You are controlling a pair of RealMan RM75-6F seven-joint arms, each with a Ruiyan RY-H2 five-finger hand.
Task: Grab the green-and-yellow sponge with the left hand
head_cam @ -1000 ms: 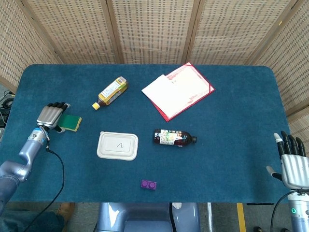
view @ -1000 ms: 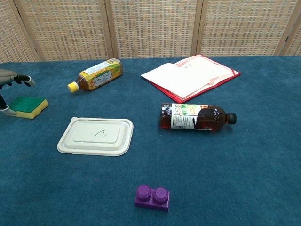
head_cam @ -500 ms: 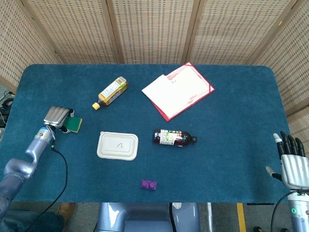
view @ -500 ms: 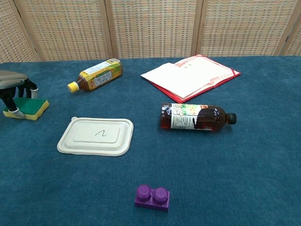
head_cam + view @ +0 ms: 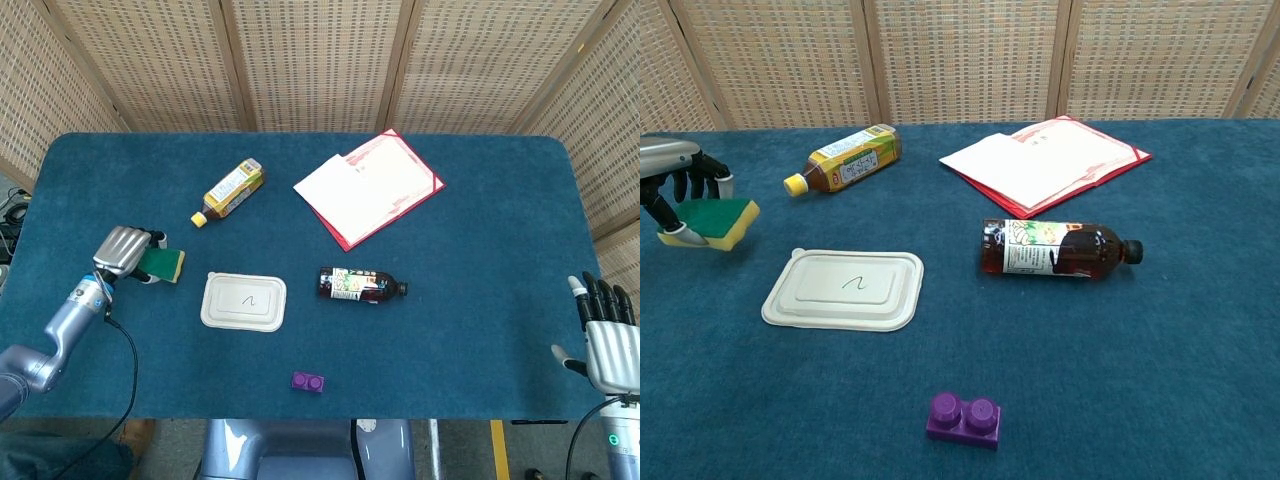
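Note:
The green-and-yellow sponge (image 5: 165,264) (image 5: 716,222) is at the table's left side, lifted a little above the cloth. My left hand (image 5: 124,252) (image 5: 678,186) grips it from above, fingers curled over its far edge and thumb under the near side. My right hand (image 5: 607,340) hangs open beyond the table's right front corner, fingers spread, holding nothing; the chest view does not show it.
A white lidded container (image 5: 244,301) (image 5: 844,289) lies just right of the sponge. A yellow tea bottle (image 5: 230,191) (image 5: 843,160), a dark bottle (image 5: 360,284) (image 5: 1058,248), a red folder with papers (image 5: 368,186) (image 5: 1045,160) and a purple brick (image 5: 308,381) (image 5: 963,419) lie on the blue table.
My left hand closed over the sponge, then raised it off the cloth and carried it slightly right toward the container. The right hand stayed still.

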